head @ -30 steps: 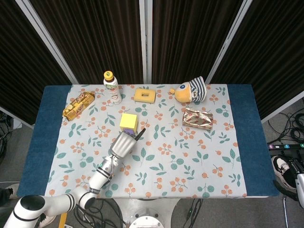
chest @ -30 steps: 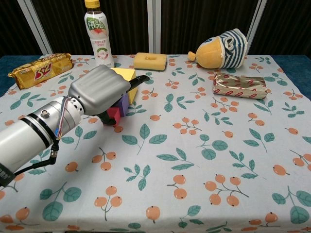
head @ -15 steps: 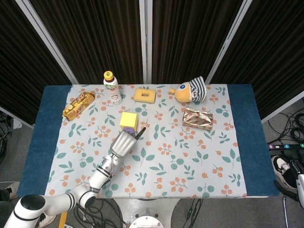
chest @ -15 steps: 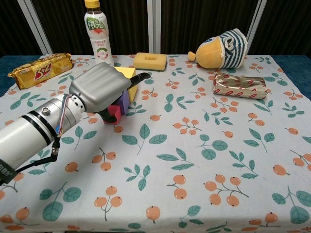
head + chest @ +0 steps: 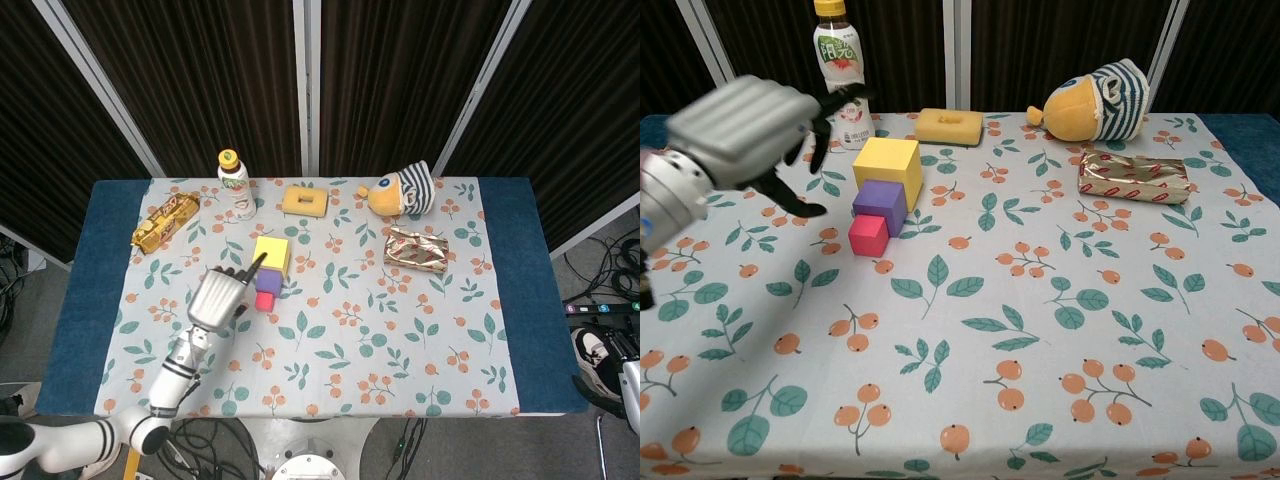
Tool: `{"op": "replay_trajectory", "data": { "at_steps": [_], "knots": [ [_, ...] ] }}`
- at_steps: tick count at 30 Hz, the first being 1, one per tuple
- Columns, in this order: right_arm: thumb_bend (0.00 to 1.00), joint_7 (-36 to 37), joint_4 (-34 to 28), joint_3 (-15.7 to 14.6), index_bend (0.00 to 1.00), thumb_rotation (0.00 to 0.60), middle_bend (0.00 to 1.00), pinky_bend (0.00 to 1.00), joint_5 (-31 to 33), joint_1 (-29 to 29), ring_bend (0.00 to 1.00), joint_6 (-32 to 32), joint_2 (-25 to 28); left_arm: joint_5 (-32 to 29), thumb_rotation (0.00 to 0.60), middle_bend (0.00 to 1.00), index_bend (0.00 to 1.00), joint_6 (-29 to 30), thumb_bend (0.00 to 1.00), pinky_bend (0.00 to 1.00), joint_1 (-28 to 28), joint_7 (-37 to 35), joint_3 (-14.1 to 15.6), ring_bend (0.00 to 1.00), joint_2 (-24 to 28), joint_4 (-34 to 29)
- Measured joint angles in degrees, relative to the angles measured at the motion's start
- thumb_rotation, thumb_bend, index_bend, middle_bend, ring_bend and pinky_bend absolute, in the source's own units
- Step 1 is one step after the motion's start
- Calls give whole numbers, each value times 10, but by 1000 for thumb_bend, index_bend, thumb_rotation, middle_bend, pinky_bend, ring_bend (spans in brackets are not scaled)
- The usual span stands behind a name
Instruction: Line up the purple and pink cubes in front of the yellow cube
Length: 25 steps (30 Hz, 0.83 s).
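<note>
The yellow cube (image 5: pixel 271 254) (image 5: pixel 887 166) stands on the patterned cloth, left of the table's middle. Directly in front of it sits the purple cube (image 5: pixel 879 204) (image 5: pixel 267 281), and the smaller pink cube (image 5: pixel 868 235) (image 5: pixel 264 301) comes in front of that, the three forming a row towards me. My left hand (image 5: pixel 219 295) (image 5: pixel 750 135) hovers to the left of the row, raised off the cloth, fingers spread and holding nothing. It touches none of the cubes. The right hand shows only partly, at the right edge of the head view.
A drink bottle (image 5: pixel 841 66) stands behind the cubes, a snack bar pack (image 5: pixel 165 220) at the far left. A yellow sponge (image 5: pixel 948 125), a striped plush toy (image 5: pixel 1100 99) and a gold foil packet (image 5: pixel 1134 176) lie at the back and right.
My left hand has let go of the pink cube and drawn away to the left and upward, uncovering the purple and pink cubes lined up in front of the yellow one.
</note>
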Motion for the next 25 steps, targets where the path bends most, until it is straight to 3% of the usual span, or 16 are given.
{"op": "replay_trajectory", "data": {
  "at_steps": [3,5,8,11,14,25],
  "knots": [
    [66,8,2,1,219,600,276,339,3,7,215,-13,3,-32,600,543,108,21,0,509,36,-34,-12,472,63,-48],
    [68,14,4,1,211,600,235,284,2,14,151,-25,4,-57,600,395,161,32,0,336,62,-60,-19,299,107,-70],
    [83,22,8,2,181,600,153,170,2,27,37,-43,3,-75,600,257,166,42,0,230,97,-93,-19,167,168,-81],
    [93,26,15,4,127,600,87,92,2,43,0,-62,-3,-77,600,233,166,61,0,197,138,-130,-9,150,213,-81],
    [94,21,19,6,97,600,64,76,-2,55,0,-72,-12,-74,600,232,166,87,0,197,175,-161,6,150,240,-82],
    [94,4,13,1,95,600,70,75,7,63,0,-91,-22,-31,600,231,166,155,0,197,260,-181,62,150,268,-107]
  ]
}}
